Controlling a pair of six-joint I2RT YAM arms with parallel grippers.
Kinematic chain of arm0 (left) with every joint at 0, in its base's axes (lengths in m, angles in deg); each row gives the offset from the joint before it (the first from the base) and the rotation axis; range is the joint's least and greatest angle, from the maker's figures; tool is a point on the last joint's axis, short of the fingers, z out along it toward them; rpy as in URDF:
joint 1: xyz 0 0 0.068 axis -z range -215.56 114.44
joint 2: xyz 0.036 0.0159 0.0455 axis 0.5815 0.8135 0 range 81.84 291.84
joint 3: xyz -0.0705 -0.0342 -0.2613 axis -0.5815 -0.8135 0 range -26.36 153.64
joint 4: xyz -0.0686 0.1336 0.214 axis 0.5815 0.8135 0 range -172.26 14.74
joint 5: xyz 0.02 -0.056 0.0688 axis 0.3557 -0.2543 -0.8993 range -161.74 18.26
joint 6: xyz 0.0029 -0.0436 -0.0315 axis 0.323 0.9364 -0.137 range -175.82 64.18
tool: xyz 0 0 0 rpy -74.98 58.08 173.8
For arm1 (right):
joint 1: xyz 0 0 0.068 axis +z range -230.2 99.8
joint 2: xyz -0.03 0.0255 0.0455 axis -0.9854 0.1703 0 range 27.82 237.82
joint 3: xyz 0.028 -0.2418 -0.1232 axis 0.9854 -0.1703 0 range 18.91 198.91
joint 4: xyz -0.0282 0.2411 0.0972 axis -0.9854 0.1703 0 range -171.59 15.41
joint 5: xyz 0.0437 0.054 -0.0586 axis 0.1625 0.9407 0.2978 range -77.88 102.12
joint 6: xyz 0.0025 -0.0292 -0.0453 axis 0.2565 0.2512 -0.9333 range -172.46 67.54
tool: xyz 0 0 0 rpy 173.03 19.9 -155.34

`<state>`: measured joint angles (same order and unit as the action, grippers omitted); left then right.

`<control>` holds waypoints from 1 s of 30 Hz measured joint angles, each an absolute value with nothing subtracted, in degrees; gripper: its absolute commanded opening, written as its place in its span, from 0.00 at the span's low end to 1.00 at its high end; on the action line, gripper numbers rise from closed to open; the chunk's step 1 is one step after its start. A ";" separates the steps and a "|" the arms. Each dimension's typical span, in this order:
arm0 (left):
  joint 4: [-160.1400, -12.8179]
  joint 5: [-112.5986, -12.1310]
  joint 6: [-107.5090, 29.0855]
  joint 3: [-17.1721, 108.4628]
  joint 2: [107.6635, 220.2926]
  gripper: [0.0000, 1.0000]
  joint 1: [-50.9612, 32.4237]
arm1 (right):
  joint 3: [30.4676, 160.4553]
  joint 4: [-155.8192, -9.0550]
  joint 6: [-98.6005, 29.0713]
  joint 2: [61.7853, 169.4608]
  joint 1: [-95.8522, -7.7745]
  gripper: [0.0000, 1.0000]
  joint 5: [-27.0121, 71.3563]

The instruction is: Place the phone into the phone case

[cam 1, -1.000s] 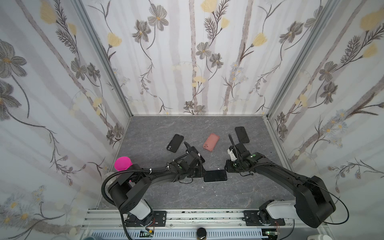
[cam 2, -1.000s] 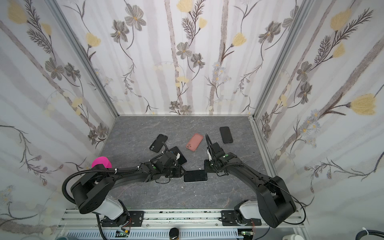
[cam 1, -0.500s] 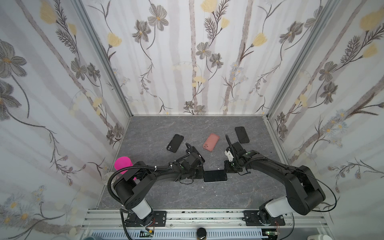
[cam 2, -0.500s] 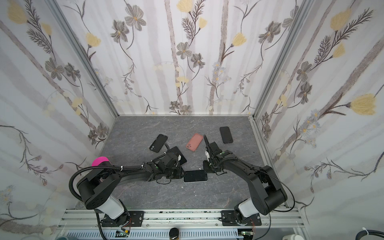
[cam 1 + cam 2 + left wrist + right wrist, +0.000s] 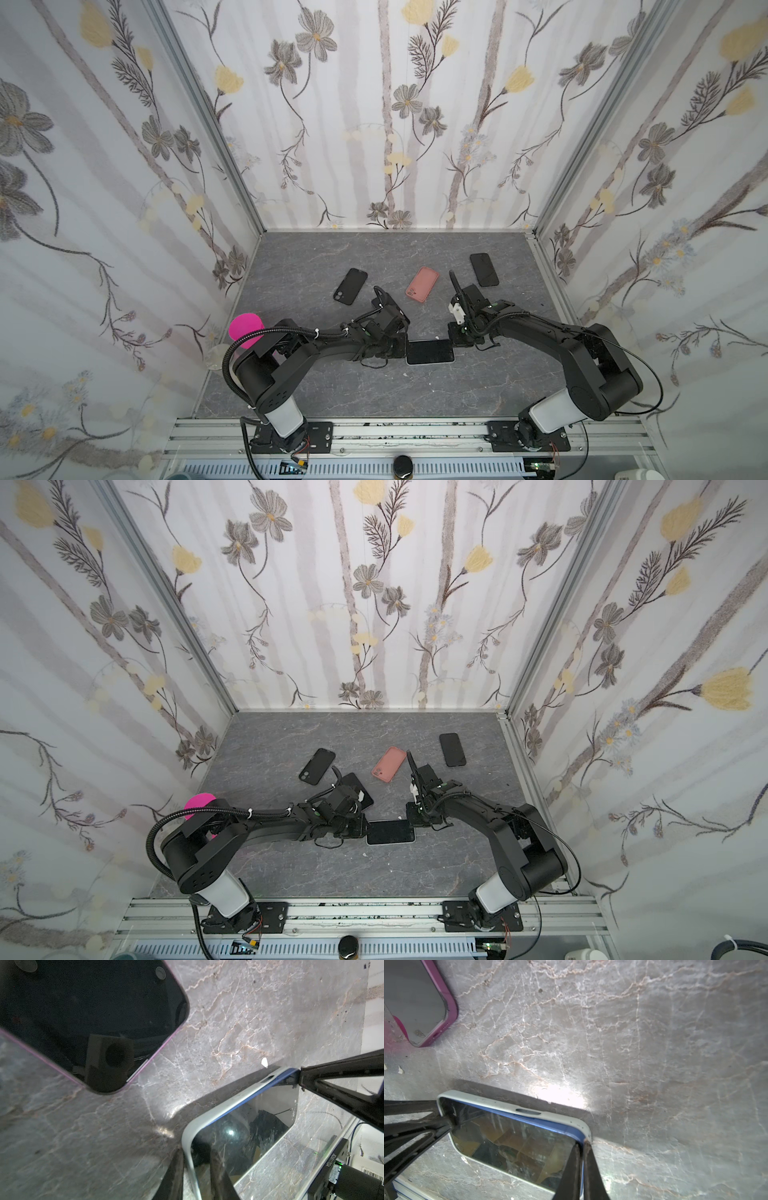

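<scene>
The phone (image 5: 430, 352) (image 5: 390, 832), dark-screened with a blue edge, lies flat in a pale grey phone case (image 5: 207, 1124) (image 5: 492, 1103) at the front middle of the table. Its blue edge stands proud of the case rim at the far right corner. My left gripper (image 5: 403, 347) (image 5: 196, 1153) is at the left end. Its fingers straddle the case's end rim, the outer one against the rim and the inner one a small gap away over the screen. My right gripper (image 5: 453, 338) (image 5: 581, 1144) is shut, its tips on the raised blue corner.
A pink case (image 5: 422, 284), a black case (image 5: 350, 286) and a black phone (image 5: 484, 269) lie farther back. A purple-edged phone (image 5: 83, 1012) lies under my left arm. A pink round object (image 5: 246, 330) sits at the table's left edge. Walls close in three sides.
Both grippers have narrowed, and the right one has shut at the phone's right corner. The phone and case have stayed where they were.
</scene>
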<state>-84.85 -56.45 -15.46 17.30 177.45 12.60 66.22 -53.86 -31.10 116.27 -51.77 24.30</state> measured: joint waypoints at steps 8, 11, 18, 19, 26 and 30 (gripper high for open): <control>-84.81 -56.43 -15.52 17.37 177.73 0.20 12.54 | 65.39 -54.69 -31.16 117.40 -51.79 0.07 24.17; -84.83 -56.43 -15.50 17.37 177.78 0.21 12.49 | 65.34 -54.76 -31.49 117.67 -51.79 0.07 24.17; -84.83 -56.43 -15.50 17.37 177.78 0.20 12.49 | 65.91 -54.19 -31.54 117.77 -50.42 0.07 22.03; -84.83 -56.43 -15.50 17.37 177.78 0.20 12.49 | 66.09 -53.99 -31.54 117.82 -49.85 0.07 21.18; -84.85 -56.40 -15.50 17.37 177.75 0.20 12.49 | 65.74 -53.75 -30.71 117.88 -44.95 0.08 13.44; -84.89 -56.36 -15.48 17.35 177.75 0.20 12.49 | 65.98 -53.45 -29.48 118.63 -41.67 0.09 7.91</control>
